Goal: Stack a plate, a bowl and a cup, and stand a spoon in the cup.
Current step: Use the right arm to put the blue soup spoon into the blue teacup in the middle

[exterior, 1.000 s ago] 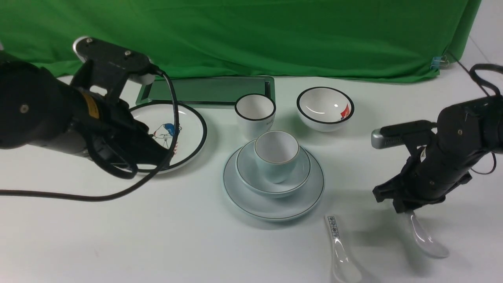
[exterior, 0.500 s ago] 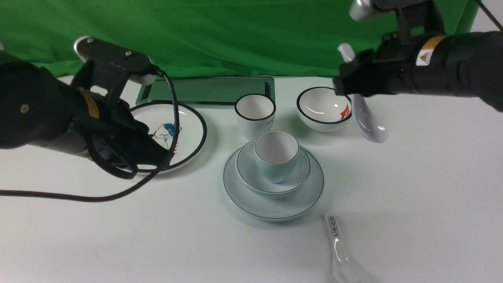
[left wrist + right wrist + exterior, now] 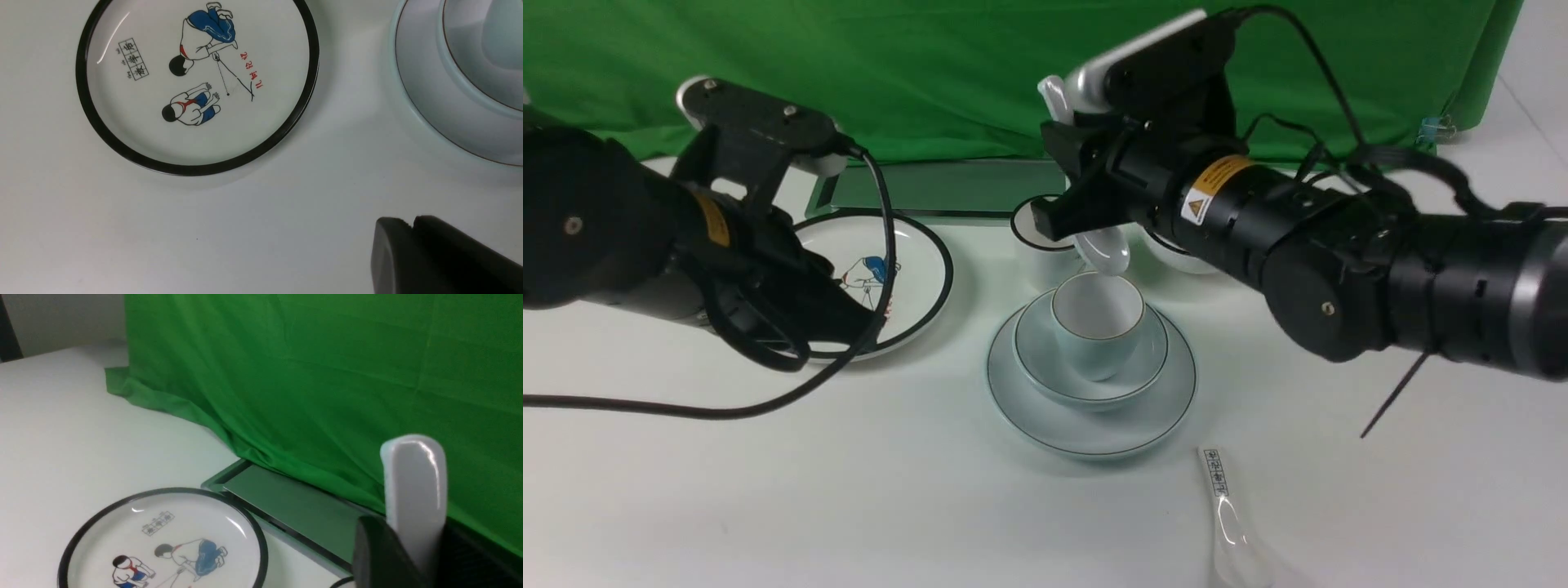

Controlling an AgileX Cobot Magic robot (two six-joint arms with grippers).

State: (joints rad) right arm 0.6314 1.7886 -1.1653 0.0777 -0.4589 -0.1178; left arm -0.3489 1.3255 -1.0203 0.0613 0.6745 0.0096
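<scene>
- Currently, the right claw point(image 3: 1062, 184) grips the spoon point(image 3: 1104, 250) by its handle, bowl end down, over the far side of the stack.
- The spoon hangs nearly upright, slightly tilted, its handle end poking up above the claw.
- The cup point(image 3: 1098, 327) stands upright inside the bowl point(image 3: 1033, 343), which sits on the plate point(image 3: 1013, 400).
- The left claw point(image 3: 412, 226) is closed and empty, left of the stack, near the cartoon plate point(image 3: 923, 278).
- The black-rimmed cup point(image 3: 1045, 263) is just beyond the stack; the black-rimmed bowl point(image 3: 1183, 260), partly hidden by the right arm, lies far right of it.
- The printed spoon point(image 3: 1230, 523) lies near, right of the plate.
</scene>
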